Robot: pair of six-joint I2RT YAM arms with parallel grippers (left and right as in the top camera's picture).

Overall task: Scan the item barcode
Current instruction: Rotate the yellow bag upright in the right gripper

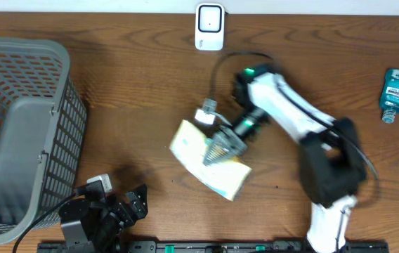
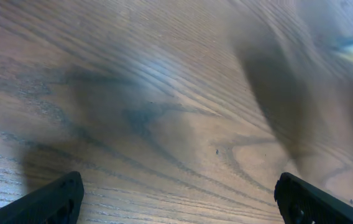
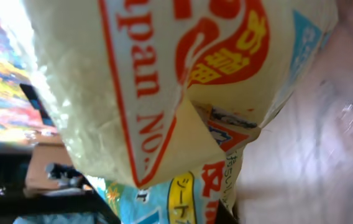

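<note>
A pale yellow and blue packet (image 1: 210, 160) with red print hangs just above the middle of the table. My right gripper (image 1: 220, 146) is shut on its upper edge. The right wrist view is filled by the same packet (image 3: 164, 81), pinched between the dark fingers at the bottom of that view; no barcode shows on the side I see. A white scanner (image 1: 209, 27) stands at the far edge of the table, well apart from the packet. My left gripper (image 1: 126, 207) rests low at the front left, open, its fingertips (image 2: 52, 202) wide apart over bare wood.
A large grey mesh basket (image 1: 17, 133) takes up the left side. A blue bottle (image 1: 396, 93) and some small packs lie at the right edge. The right arm's cable loops near the scanner.
</note>
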